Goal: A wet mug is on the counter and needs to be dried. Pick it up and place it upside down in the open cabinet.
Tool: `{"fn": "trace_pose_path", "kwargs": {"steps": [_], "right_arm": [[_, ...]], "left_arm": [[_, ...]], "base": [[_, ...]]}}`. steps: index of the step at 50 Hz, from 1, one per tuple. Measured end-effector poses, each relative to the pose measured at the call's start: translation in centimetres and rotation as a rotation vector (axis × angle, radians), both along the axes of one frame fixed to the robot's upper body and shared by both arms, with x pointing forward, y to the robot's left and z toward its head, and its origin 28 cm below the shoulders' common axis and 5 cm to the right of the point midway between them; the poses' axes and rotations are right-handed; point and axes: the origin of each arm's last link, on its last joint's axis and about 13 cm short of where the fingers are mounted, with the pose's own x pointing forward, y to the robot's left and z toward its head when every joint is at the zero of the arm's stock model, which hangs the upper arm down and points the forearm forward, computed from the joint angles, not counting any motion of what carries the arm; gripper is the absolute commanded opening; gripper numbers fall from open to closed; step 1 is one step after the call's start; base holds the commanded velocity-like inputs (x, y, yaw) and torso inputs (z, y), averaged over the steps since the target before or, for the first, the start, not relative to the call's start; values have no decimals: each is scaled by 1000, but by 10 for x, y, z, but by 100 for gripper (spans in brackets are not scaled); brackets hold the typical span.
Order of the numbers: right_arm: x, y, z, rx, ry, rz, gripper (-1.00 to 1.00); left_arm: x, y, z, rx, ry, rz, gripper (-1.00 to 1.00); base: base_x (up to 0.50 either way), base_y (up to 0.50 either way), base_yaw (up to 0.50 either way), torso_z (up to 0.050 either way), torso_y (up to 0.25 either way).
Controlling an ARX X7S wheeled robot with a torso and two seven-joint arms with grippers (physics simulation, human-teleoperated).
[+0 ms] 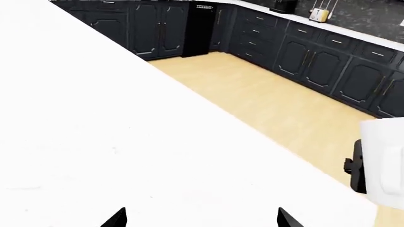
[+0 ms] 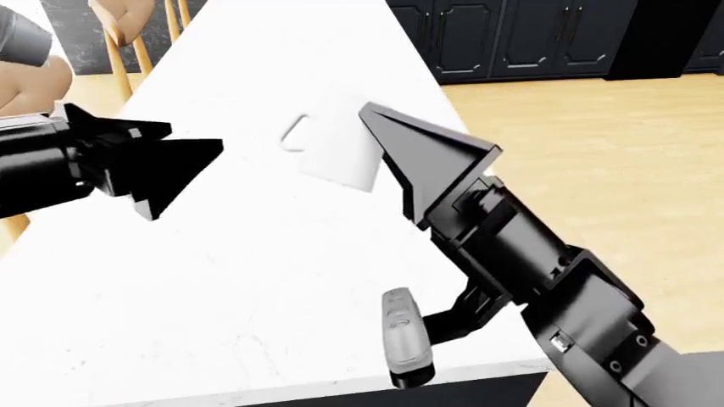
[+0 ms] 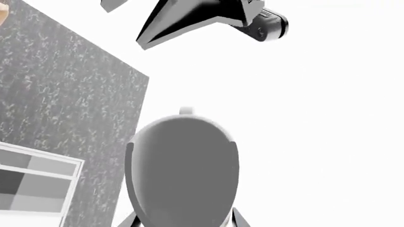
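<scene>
**Mug gripped and tilted above the counter**

The mug (image 2: pixel 339 153) is held by the right gripper (image 2: pixel 391 161), tilted above the white counter (image 2: pixel 226 280). In the head view its long axis slants, with the thin loop handle on the far-left side, toward the far end of the counter. The right wrist view looks straight at the round end of the mug (image 3: pixel 183 165), framed by the two fingers on either side; whether that end is the mouth or the base cannot be told. The right gripper is pinched on the mug body, its near finger covering part of the mug's right side.

The left gripper (image 2: pixel 169 161) hangs over the counter's left part, well apart from the mug, its fingers spread with nothing between them. In the left wrist view only the two fingertips (image 1: pixel 117 218) show, and the mug (image 1: pixel 385 161) is cut off at the frame's edge.

The counter is bare around the mug. Beyond its right edge lies pale wooden floor (image 2: pixel 588 153), with dark panelled cabinets (image 2: pixel 509 38) behind it.
</scene>
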Motion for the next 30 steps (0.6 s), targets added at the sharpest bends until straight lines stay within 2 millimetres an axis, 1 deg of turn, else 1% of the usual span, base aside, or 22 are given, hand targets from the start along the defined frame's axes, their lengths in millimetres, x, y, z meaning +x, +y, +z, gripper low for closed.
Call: {"fn": "trace_pose_path", "kwargs": {"steps": [6,13,30], "right_arm": [[-1,1,1,-13,-19,15,-100],[-2,2,1,-49,-75,47,-100],[-3,2,-2,-121,-160,116,-100]], "left_arm": [[-1,11,3,-35,44,-147,100],[-4,20,6,-81,91,-291,100],[-7,26,15,-213,179,-527,100]], "base": [[0,0,0,0,0],[0,0,0,0,0],[0,0,0,0,1]]}}
